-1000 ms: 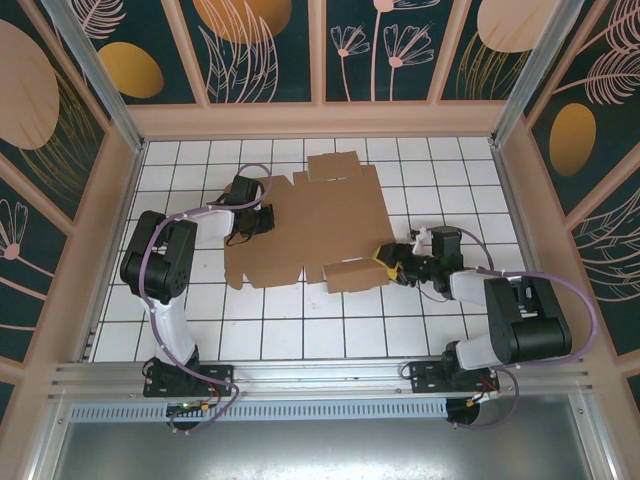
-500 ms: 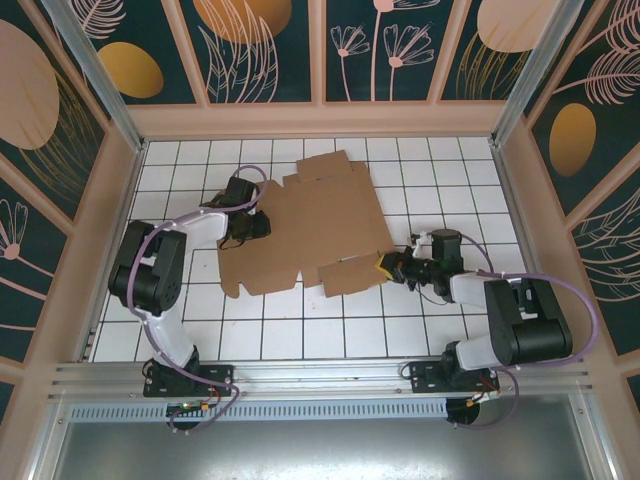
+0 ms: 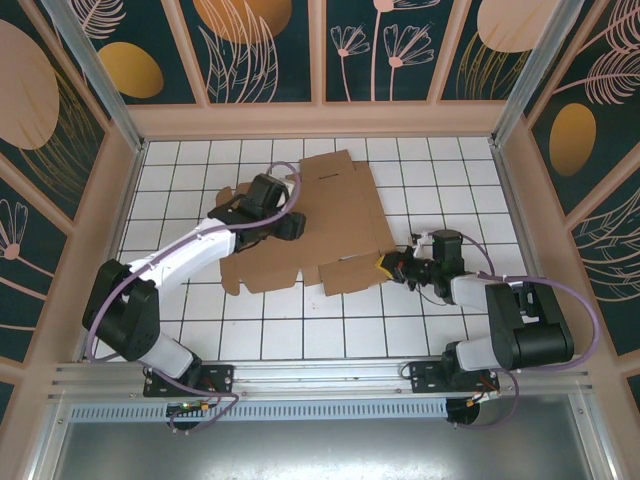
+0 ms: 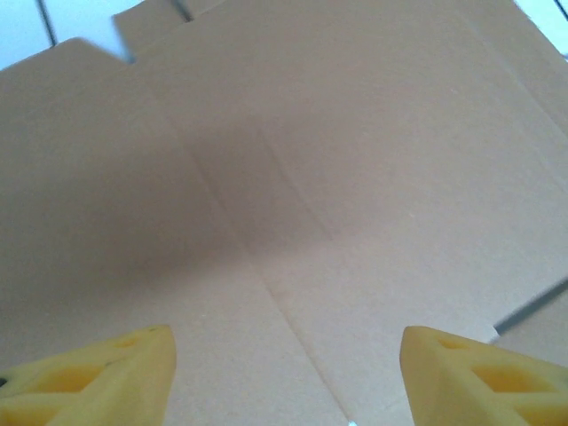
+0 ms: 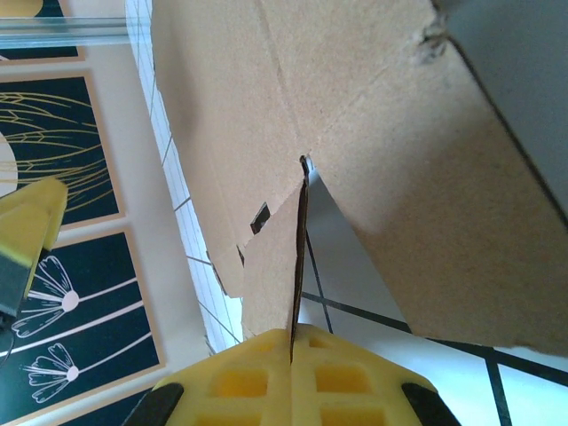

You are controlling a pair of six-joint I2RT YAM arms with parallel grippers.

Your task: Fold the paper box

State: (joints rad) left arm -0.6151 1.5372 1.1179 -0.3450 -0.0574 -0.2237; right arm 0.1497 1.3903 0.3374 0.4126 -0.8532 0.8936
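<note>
1 paper box (image 3: 335, 205), flap edge clamped in right gripper (image 3: 386, 267) for lifting; sheet directly beneath left gripper (image 3: 291, 226), jaws apart, seemingly to pin it.

White tiled table (image 3: 300, 328) (paper box (image 3: 340, 215) atop)

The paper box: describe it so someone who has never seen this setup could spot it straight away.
In the middle of the white tiled table lies the paper box: a flat brown cardboard sheet with flaps and notched edges. The open left gripper hovers over it and the right gripper pinches its near-right flap; nothing else on the tiles is brown.
</note>
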